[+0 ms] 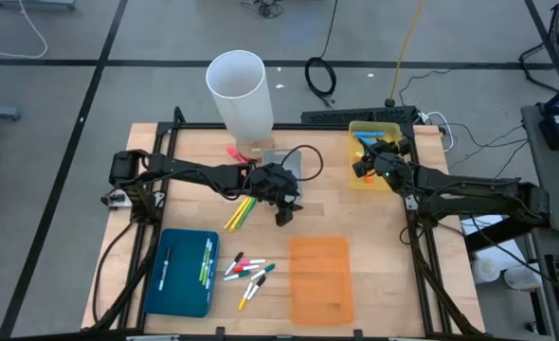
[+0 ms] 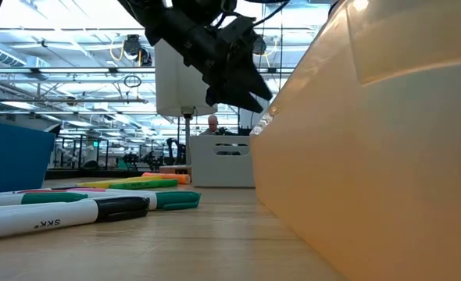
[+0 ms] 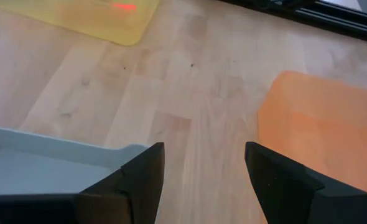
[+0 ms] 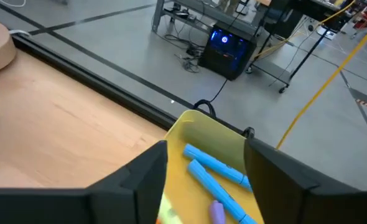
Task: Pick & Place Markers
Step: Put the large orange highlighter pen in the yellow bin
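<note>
Several markers lie on the wood: a yellow and green group of three, a pink one (image 1: 234, 152) by the white cylinder (image 1: 240, 90), and white-bodied ones (image 1: 248, 270), which the low view shows lying flat (image 2: 74, 207). More rest in the blue tray (image 1: 187, 270). Blue markers (image 4: 214, 165) lie in the yellow tray (image 4: 196, 127). My left gripper (image 1: 284, 213) hangs open over bare wood mid-table, nothing between its fingers (image 3: 202, 180). My right gripper (image 1: 372, 152) stands open over the yellow tray (image 1: 374, 142), its fingers (image 4: 140, 180) on either side of the blue markers in view, above them.
An orange tray (image 1: 322, 277) sits near the front, right of the loose markers, and fills the low view's right (image 2: 371, 156). A grey bin stands by my left gripper. Black frame rails run along the table's left and right sides. A person stands in the room beyond.
</note>
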